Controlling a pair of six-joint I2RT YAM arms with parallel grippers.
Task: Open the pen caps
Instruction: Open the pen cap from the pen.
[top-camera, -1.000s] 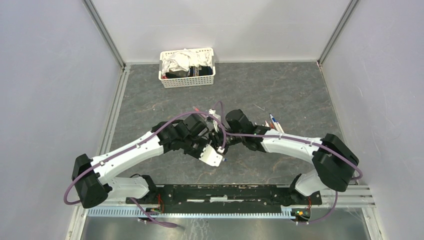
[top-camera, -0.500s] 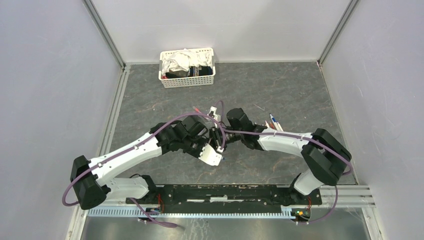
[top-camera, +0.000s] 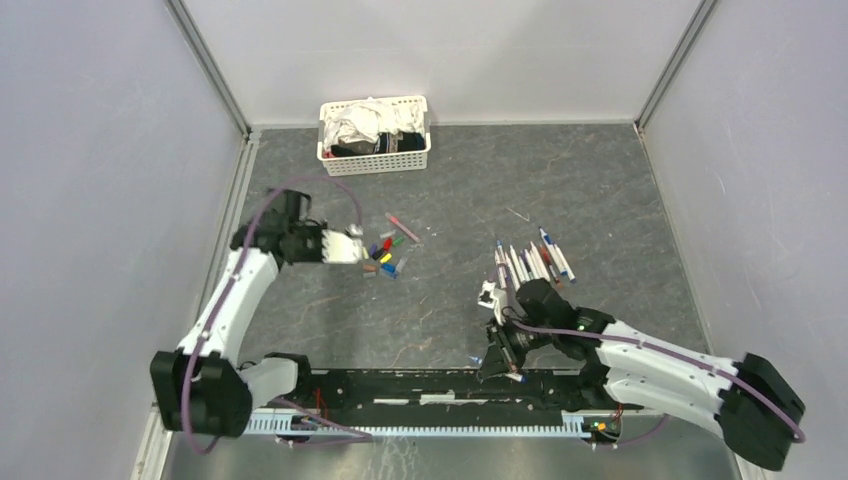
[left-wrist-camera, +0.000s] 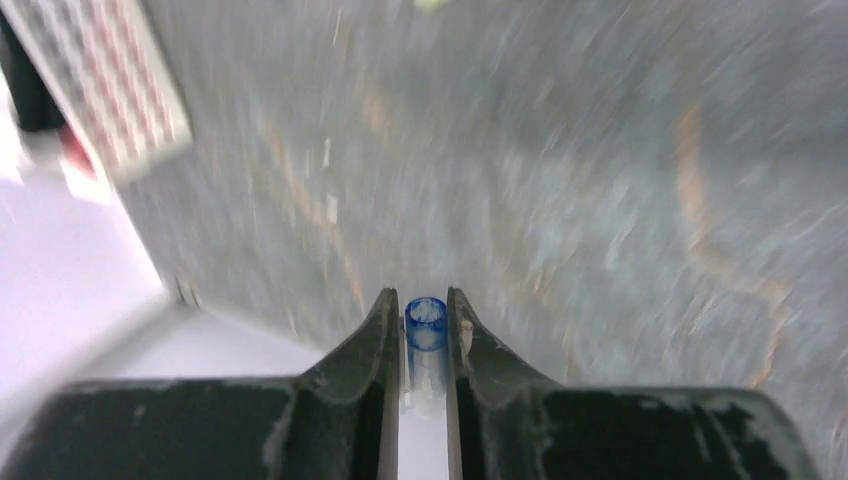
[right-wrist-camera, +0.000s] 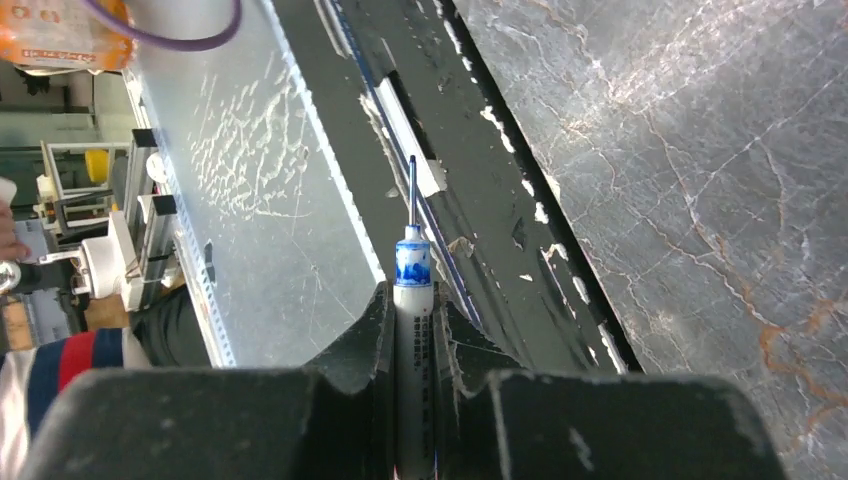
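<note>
Left gripper (left-wrist-camera: 423, 305) clamps a blue cap (left-wrist-camera: 426, 324) beside the loose caps (top-camera: 384, 251) (basket (top-camera: 375, 161) beyond). Right gripper (right-wrist-camera: 412, 300) grasps an uncapped blue pen (right-wrist-camera: 411, 264) above the rail (top-camera: 400, 385).

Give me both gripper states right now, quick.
Left gripper: shut on a blue pen cap.
Right gripper: shut on an uncapped blue-tipped pen.
</note>
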